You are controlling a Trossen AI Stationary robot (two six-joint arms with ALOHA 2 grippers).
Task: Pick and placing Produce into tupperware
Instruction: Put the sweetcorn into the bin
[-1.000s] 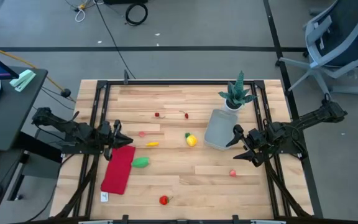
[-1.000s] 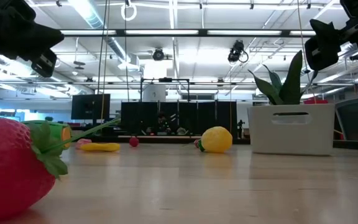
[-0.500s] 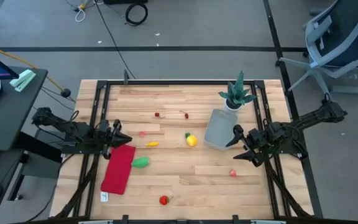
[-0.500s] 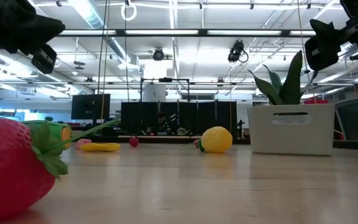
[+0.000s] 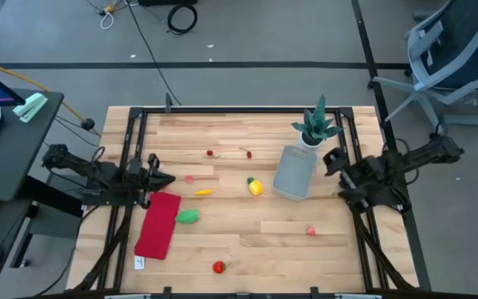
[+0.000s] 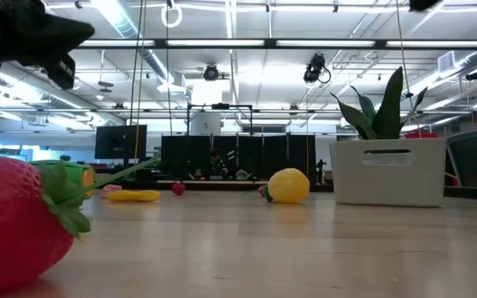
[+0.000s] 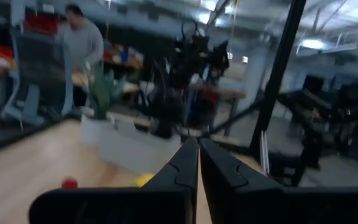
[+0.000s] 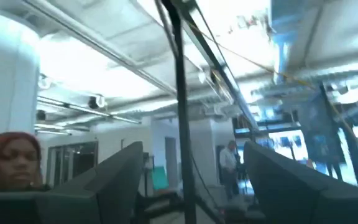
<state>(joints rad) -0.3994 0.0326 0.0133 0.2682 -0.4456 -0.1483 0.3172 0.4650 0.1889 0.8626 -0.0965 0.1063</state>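
Observation:
The produce lies scattered on the wooden table: a yellow lemon point(image 5: 256, 188), a green piece point(image 5: 188, 216), a small yellow piece point(image 5: 203, 192), a strawberry point(image 5: 218, 267) near the front edge, a pink-red piece point(image 5: 311, 231), and small red and pink bits farther back. The tupperware point(image 5: 294, 173) stands on the table's right side, with nothing showing in it. My left gripper point(image 5: 163, 178) is shut, above the red cloth's far end. My right gripper point(image 5: 332, 158) is open, raised at the tub's right side and pointing upward point(image 8: 194, 149). In the left wrist view the shut gripper point(image 7: 197, 144) points toward the tub point(image 7: 135, 146).
A spiky green plant in a white pot point(image 5: 317, 126) stands just behind the tub. A flat red cloth point(image 5: 158, 224) lies at the table's left. Black frame rails run along the table's edges. People show in the room beyond point(image 7: 82, 37).
My right gripper has lifted from beside the tub's near right corner, swung toward the far edge and tipped upward, leaving the low view. My left gripper has edged slightly upward and stayed shut. No produce has moved.

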